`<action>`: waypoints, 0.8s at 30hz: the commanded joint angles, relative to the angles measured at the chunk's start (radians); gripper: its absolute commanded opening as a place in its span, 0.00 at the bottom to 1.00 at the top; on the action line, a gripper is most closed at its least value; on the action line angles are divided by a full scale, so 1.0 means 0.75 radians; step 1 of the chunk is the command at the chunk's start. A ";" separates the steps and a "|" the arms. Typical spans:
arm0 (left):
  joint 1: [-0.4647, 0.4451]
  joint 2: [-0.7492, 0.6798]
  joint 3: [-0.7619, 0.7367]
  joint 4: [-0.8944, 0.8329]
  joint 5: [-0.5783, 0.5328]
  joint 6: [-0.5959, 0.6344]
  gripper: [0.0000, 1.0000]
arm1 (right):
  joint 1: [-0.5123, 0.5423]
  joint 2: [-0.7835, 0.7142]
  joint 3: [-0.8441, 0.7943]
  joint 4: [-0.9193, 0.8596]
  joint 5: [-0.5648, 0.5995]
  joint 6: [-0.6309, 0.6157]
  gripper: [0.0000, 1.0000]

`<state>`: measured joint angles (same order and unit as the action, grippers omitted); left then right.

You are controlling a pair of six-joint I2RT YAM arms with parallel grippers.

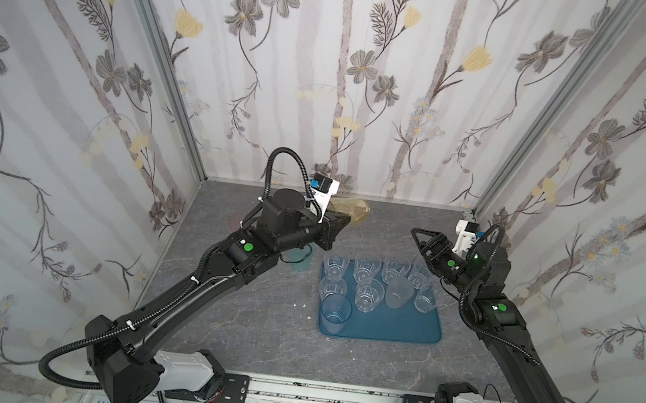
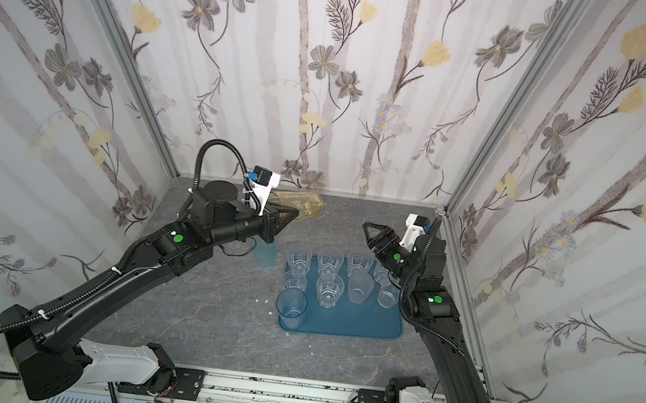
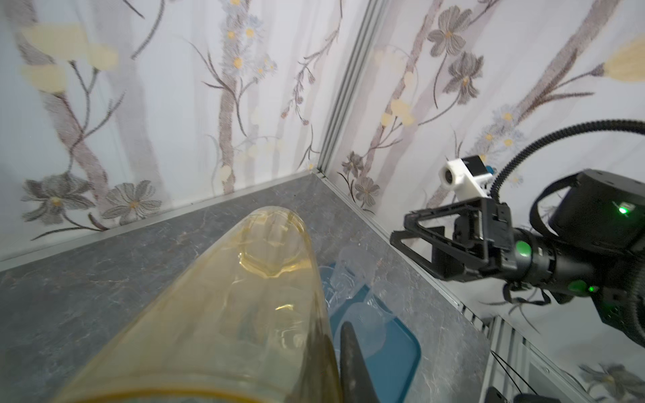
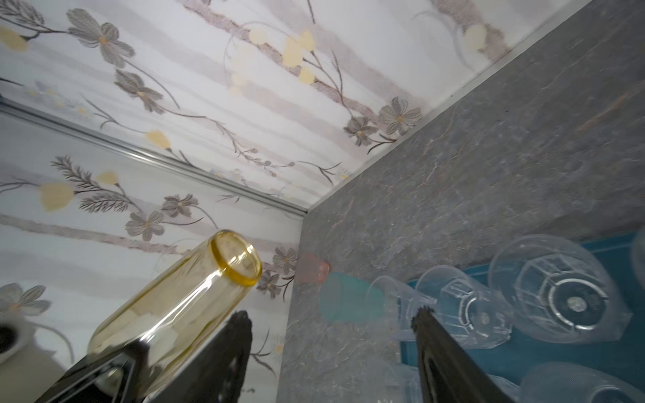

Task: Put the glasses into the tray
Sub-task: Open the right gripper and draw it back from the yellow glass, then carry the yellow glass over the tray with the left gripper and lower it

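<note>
top views: left gripper clamped on the amber glass, holding it sideways in the air behind the tray. clear glasses sit upright at the far end and near left corner, so the near right's bare, prob. the drop spot. right gripper spread, empty, hovers over the far right corner.
left wrist: one finger outside the glass wall, a rim pinch i reckon.
right wrist: teal glass & pink glass on the table, teal one just beside the tray, not yet in.

L arm's stretching fwd, wrist level, L gripper clamping tight on amber glass, holding it sideways in mid-air. R arm's angling up & inward, R gripper hanging w/ jaws apart.
</note>
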<state>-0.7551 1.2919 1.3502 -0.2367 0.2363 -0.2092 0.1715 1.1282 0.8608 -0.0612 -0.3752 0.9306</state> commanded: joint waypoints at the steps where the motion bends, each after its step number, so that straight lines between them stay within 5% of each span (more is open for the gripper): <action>1: -0.112 0.019 0.070 -0.268 -0.088 0.010 0.00 | -0.035 0.006 0.014 -0.076 0.052 -0.105 0.72; 11: -0.469 0.149 0.163 -0.585 -0.014 -0.061 0.00 | -0.052 0.115 0.013 -0.037 0.050 -0.132 0.71; 24: -0.588 0.570 0.366 -0.892 -0.149 0.013 0.00 | -0.055 0.134 -0.049 -0.006 0.034 -0.146 0.70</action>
<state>-1.1984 1.6981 1.5909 -0.8536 0.1829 -0.2363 0.1318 1.2316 0.8326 -0.0917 -0.3450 0.8303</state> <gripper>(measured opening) 0.079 0.705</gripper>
